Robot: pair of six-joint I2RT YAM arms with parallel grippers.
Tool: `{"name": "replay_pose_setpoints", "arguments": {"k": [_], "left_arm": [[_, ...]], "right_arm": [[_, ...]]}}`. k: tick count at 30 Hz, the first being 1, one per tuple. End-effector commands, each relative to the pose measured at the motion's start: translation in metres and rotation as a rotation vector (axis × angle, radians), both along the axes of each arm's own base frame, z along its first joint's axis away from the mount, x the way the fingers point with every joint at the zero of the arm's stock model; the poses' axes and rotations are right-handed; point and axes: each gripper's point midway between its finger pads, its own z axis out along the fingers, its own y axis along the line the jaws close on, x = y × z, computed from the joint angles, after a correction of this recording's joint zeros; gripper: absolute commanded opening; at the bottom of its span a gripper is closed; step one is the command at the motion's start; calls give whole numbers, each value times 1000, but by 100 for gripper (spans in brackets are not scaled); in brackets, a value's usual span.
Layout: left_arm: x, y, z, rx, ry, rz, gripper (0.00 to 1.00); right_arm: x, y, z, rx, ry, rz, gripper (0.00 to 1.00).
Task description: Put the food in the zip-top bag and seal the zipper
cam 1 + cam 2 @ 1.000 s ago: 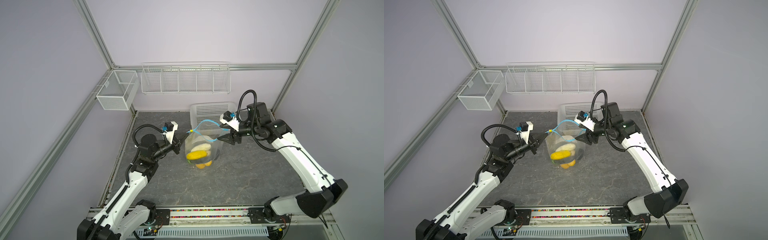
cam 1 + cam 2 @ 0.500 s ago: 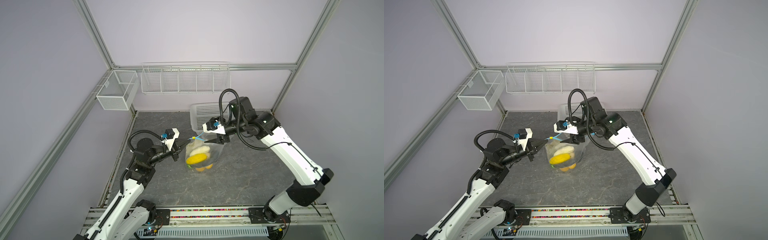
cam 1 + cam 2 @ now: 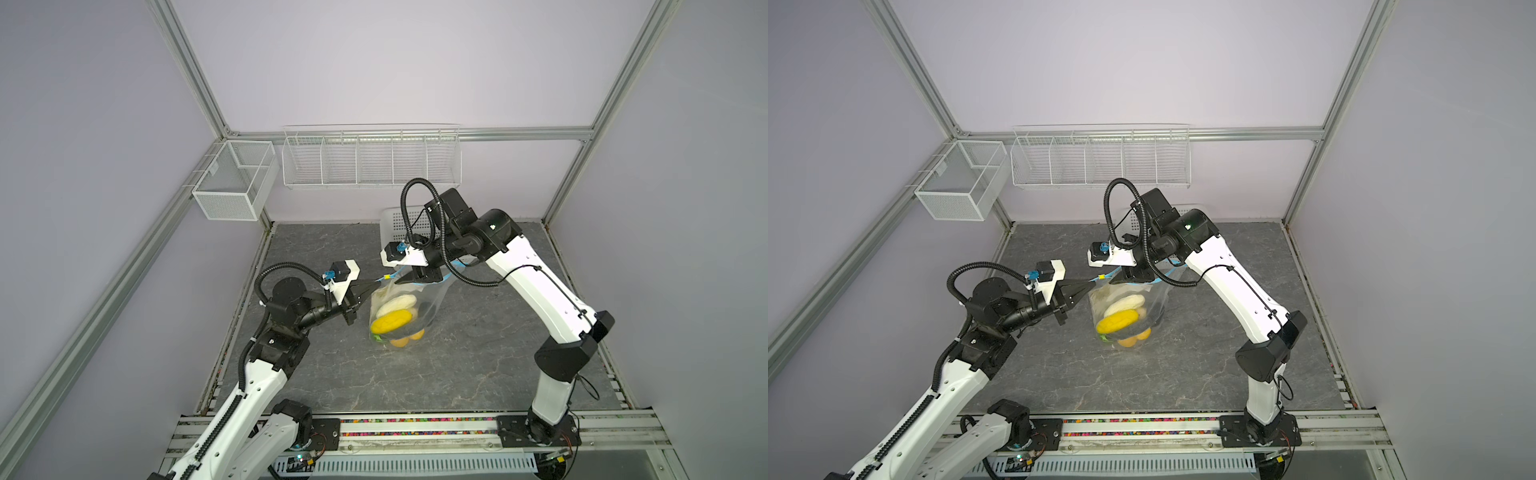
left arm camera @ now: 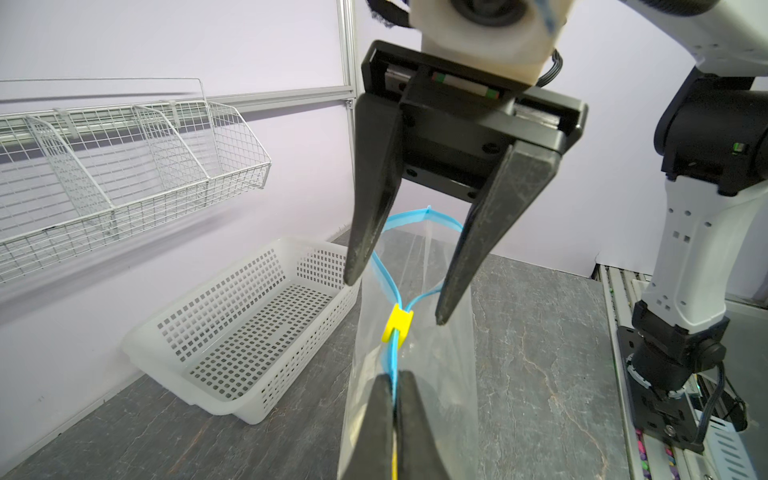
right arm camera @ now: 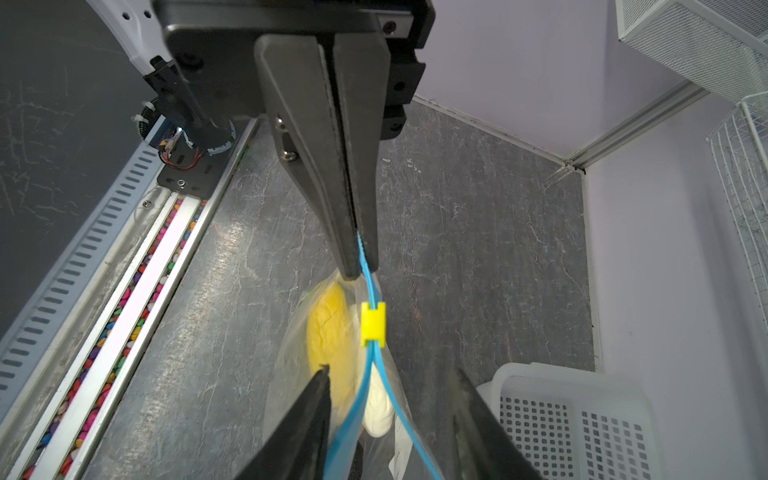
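1. The left claw point(image 5: 357, 266) is clamped tight on the end of the zipper point(image 5: 368, 286), on the joined stretch beyond the yellow slider point(image 4: 398, 328). It serves as the anchor.
2. The right claw point(image 4: 397, 299) stands partly wide. It has one finger on each side of the two parted blue tracks, just past the slider, and touches neither.
3. The zip-top bag point(image 3: 436, 297) hangs from the left claw's grip over the middle of the bench point(image 3: 457, 365), mouth edge uppermost.
4. The food point(image 3: 392, 322) is heaped in the bottom of the bag: a yellow corn-like piece, cream pieces and orange ones below. Whether the bag's bottom rests on the bench cannot be told.
5. The white basket point(image 4: 299, 361) sits behind the bag at the back edge of the bench.
6. Loading looks done. The step in hand appears to be gripping the slider to run it along the mouth.
7. To do this well:
   - The right claw should settle back onto the slider's own body before it pinches, since a grip on the thin tracks alone would likely slip.
   - The pull should go straight away from the left claw, along the line of the strip, so the strip stays taut.
   - The left claw should hold firm and level. If it gives, the zipper may slacken, buckle and jam the slider.
   - The pace should be steady, as the loaded bag may swing and twist the mouth.
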Motion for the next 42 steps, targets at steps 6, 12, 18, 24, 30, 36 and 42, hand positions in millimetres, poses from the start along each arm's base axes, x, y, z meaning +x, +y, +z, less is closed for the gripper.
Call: {"name": "replay_pose_setpoints", "arguments": {"k": [6,12,18,24,30,36,42], "left_arm": [[-6,2,18,-4,-70,6,0],[-6,3,17,-5,-71,10,0],[-7,5,16,1,-81,22,0],[-5,3,12,22,-69,14,0],[-7,2,5,42,-64,0,41],[-4,2,6,40,-80,4,37],[3,-4,12,26,-79,-15,34]], "right_arm": [[-15,-3,-1,-61,-33,6,49],[-11,1,-6,-92,-68,-21,48],[-7,1,-8,-104,-70,-36,36],[-6,2,-7,-100,-75,-36,24],[-3,4,-11,-104,-78,-30,9],[-3,3,-13,-98,-69,-23,8],[-5,0,-14,-90,-63,-19,8]]}}
